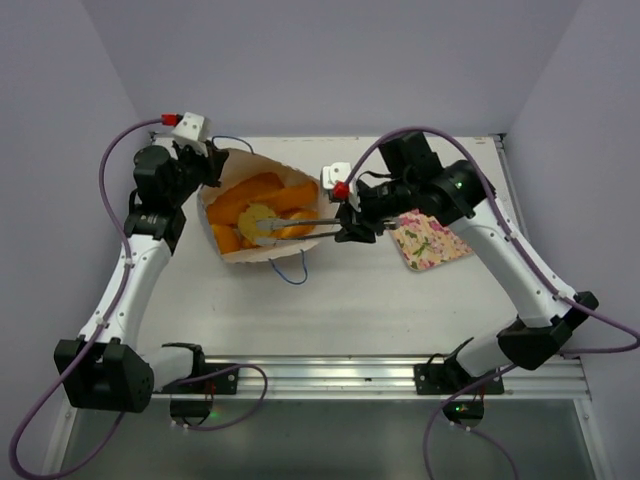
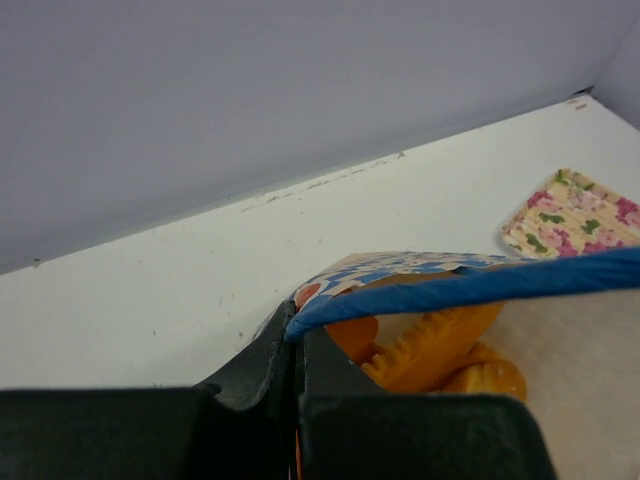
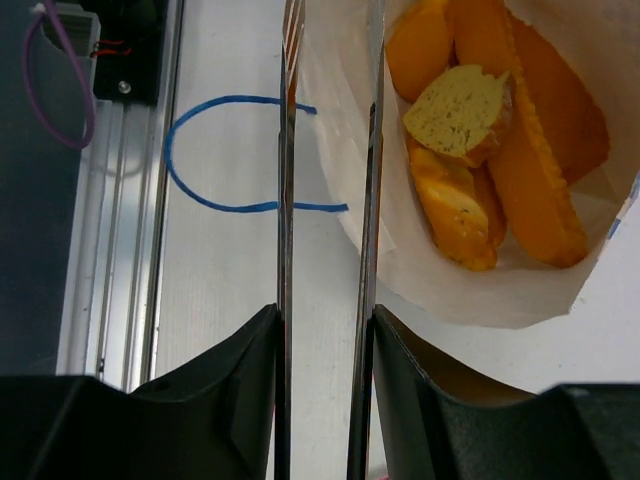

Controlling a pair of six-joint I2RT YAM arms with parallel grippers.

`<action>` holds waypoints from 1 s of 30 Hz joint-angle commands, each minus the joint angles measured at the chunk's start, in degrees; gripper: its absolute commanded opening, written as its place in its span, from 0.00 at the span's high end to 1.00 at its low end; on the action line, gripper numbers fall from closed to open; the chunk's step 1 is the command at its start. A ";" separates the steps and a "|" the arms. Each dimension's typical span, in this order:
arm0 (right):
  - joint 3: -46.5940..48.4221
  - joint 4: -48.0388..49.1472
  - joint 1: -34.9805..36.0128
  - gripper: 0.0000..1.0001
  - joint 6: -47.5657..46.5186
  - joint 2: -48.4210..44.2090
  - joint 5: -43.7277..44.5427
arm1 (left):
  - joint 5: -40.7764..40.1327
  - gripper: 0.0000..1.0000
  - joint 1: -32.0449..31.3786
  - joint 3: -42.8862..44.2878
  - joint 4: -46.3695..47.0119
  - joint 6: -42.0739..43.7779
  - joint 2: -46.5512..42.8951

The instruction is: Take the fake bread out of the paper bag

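The paper bag (image 1: pixel 238 256) lies open on the table's left side, with glossy orange fake bread (image 1: pixel 250 195) and a cut tan bun (image 1: pixel 258 215) inside. My left gripper (image 1: pixel 212 165) is shut on the bag's far rim at its blue cord handle (image 2: pixel 470 285), holding the mouth up; a ridged loaf (image 2: pixel 430 345) shows just below. My right gripper (image 1: pixel 350 228), part open, holds thin metal tongs (image 1: pixel 300 232) that reach into the bag toward the bun. In the right wrist view the tong blades (image 3: pixel 285 200) stand apart by the bag's near wall (image 3: pixel 450 290); their tips are out of frame.
The pink floral tray (image 1: pixel 428 240) lies right of the bag, under my right arm. The bag's other blue cord handle (image 1: pixel 292 270) loops onto the table in front of it. An aluminium rail (image 1: pixel 330 375) runs along the near edge.
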 commanded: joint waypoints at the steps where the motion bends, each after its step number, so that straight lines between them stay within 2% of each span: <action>1: 1.84 2.37 1.94 0.57 2.54 3.00 8.83 | 4.50 1.00 0.25 -3.00 8.77 -4.43 -5.59; 8: 2.28 4.92 4.05 0.58 7.19 6.78 17.62 | 5.38 1.00 0.34 -8.54 9.31 -6.98 -10.25; 14: -2.90 8.70 9.24 0.58 10.54 7.05 24.12 | 6.35 1.00 0.25 -12.15 10.10 -9.09 -13.59; 20: -4.93 9.49 10.64 0.57 12.03 6.96 24.93 | 6.79 1.00 0.25 -14.79 10.27 -9.53 -15.79; 26: -6.42 11.33 13.37 0.56 13.00 8.27 30.81 | 6.70 1.00 0.25 -15.67 10.36 -9.71 -16.41; 30: -6.07 11.51 13.72 0.56 13.53 9.42 31.69 | 6.53 1.00 0.25 -15.67 10.36 -9.80 -16.50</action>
